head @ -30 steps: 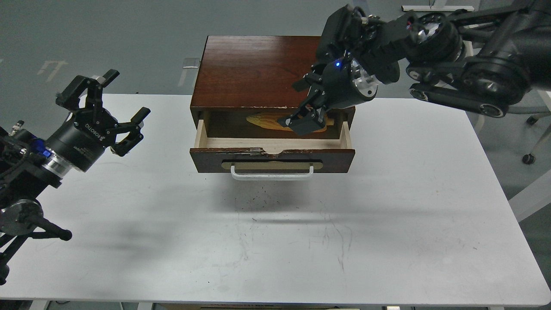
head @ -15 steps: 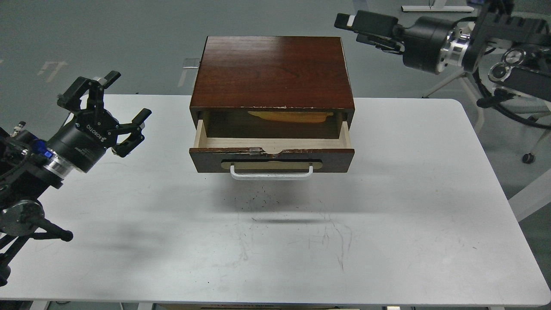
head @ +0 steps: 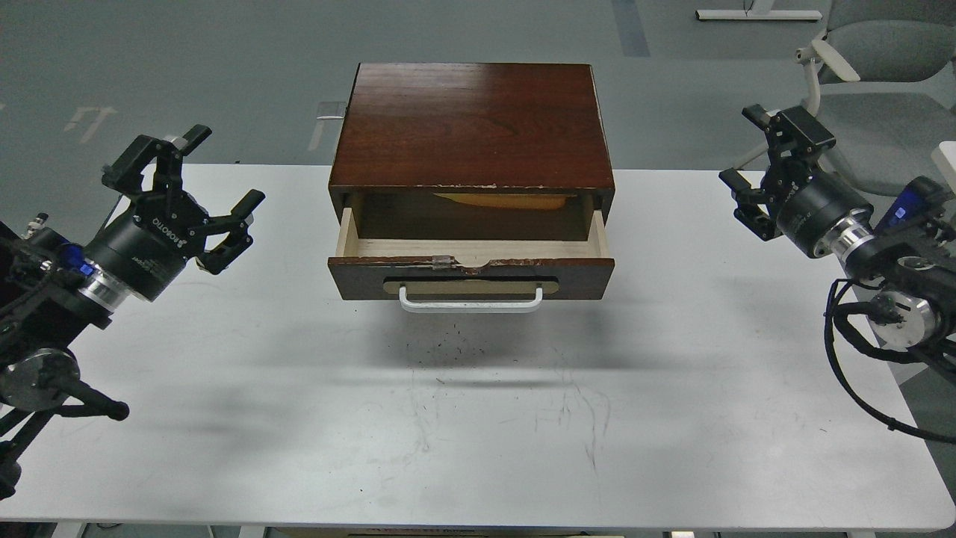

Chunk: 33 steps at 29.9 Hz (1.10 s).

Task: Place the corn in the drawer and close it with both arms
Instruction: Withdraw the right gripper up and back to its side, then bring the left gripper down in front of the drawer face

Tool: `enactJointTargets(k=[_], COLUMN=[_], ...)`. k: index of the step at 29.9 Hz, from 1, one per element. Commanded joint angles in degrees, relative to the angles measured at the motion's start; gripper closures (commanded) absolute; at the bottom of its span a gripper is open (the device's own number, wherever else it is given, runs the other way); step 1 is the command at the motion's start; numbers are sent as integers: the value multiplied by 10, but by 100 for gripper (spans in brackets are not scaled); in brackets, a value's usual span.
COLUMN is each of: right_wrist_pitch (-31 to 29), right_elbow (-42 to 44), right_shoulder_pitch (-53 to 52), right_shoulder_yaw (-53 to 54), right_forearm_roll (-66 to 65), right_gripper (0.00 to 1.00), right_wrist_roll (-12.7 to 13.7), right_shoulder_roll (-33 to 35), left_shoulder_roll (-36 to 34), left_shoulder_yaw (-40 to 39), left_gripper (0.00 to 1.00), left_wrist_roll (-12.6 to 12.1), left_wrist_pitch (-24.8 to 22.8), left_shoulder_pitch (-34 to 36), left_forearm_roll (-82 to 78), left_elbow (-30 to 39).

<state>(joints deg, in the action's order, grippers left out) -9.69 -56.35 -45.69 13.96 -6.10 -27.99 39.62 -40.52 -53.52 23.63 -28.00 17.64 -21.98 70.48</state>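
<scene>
The drawer of the dark wood box stands pulled out, its white bar handle facing me. The yellow corn lies at the back of the drawer, mostly hidden under the box's top edge. My left gripper is open and empty above the table, left of the drawer. My right gripper is open and empty above the table's right side, well apart from the drawer.
The white table carries the box at its back middle. A grey chair stands behind the right arm. The grey floor lies beyond the table's far edge.
My right gripper let go of the corn in the drawer, rose away to the right, then came down to the table's right side. The corn lies further back. The left arm barely moved.
</scene>
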Motion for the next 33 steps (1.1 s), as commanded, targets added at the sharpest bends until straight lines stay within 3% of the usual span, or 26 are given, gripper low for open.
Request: enactJointTargets(k=[1, 11, 17, 26, 33], right_wrist_pitch=[-44, -67, -67, -71, -71], right_elbow=[22, 25, 23, 21, 22], right_shoulder_pitch=[18, 42, 44, 46, 47], right_shoulder_yaw=[1, 2, -1, 0, -1], right_forearm_roll=[53, 82, 81, 80, 77], right_gripper=[0, 0, 0, 0, 0], right_wrist_roll=[0, 0, 0, 0, 0], right_shoulder_roll=[-13, -25, -25, -24, -23], left_shoulder_roll=[0, -12, -39, -3, 70], left_shoulder_yaw=[0, -6, -12, -6, 54], left_gripper=[0, 0, 0, 0, 0], left_wrist_roll=[7, 16, 25, 24, 22], left_wrist_pitch=[0, 0, 0, 0, 0], left_shoulder_pitch=[0, 6, 81, 118, 118], left_forearm_roll=[-1, -3, -21, -324, -518], left_elbow=[0, 0, 47, 222, 259])
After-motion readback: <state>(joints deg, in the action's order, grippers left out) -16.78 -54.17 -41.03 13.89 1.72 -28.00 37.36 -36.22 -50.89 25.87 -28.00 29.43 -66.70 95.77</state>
